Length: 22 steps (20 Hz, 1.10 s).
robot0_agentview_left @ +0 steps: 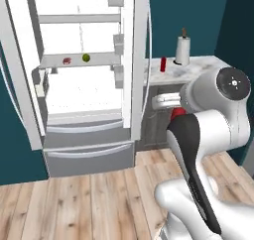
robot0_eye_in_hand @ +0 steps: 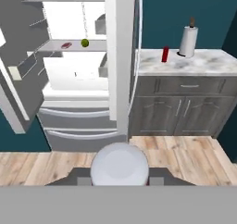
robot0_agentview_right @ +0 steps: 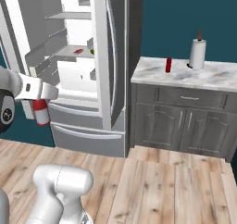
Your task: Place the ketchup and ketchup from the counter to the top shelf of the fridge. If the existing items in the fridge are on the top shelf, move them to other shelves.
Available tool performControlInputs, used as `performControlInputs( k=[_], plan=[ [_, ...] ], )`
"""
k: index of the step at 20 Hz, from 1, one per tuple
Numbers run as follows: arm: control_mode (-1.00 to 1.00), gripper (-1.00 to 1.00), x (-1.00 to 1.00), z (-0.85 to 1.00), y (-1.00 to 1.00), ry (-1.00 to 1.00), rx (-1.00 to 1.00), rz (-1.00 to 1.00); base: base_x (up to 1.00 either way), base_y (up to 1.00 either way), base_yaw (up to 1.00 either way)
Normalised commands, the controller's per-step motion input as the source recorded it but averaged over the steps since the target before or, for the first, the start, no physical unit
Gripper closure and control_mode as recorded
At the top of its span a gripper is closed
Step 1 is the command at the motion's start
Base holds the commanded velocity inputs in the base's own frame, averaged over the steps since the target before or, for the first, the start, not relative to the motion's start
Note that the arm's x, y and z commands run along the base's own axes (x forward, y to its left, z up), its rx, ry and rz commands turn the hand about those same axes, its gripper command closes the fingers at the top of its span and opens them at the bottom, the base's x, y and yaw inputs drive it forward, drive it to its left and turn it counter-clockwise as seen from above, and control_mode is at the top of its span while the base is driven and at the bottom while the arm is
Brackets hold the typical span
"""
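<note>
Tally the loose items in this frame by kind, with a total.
Ketchup bottles: 2, one on the counter, one in the gripper
Green fruit: 1
Dark-red lump: 1
Paper-towel roll: 1
Total: 5

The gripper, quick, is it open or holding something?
Gripper: shut on a red ketchup bottle, carried in the air near the fridge.

Counter (robot0_eye_in_hand: 203,65) bears ketchup (robot0_eye_in_hand: 165,54), paper-towel roll (robot0_eye_in_hand: 188,40); shelf (robot0_eye_in_hand: 51,46) bears fruit (robot0_eye_in_hand: 84,43), lump (robot0_eye_in_hand: 66,45).

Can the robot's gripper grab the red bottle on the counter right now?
Probably not: the gripper is already shut on a ketchup bottle, and the bottle on the counter stands far off.
</note>
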Motion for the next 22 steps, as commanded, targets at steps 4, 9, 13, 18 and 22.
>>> performControlInputs(
  k=[4, 9, 13, 18, 22],
  plan=[
    [1.0, 1.0, 0.0, 0.0, 0.0, 0.0, 0.0, 0.0, 0.39, 1.0, 0.09],
    [1.0, 1.0, 0.0, 0.0, 0.0, 0.0, 0.0, 0.0, 0.98, 0.49, 0.01],
    [1.0, 1.0, 0.0, 0.0, 0.0, 0.0, 0.0, 0.0, 0.9, -0.01, 0.0],
    [1.0, 1.0, 0.0, 0.0, 0.0, 0.0, 0.0, 0.0, 0.68, -0.09, 0.0],
    [1.0, 1.0, 0.0, 0.0, 0.0, 0.0, 0.0, 0.0, 0.71, 0.27, 0.0]
  ],
)
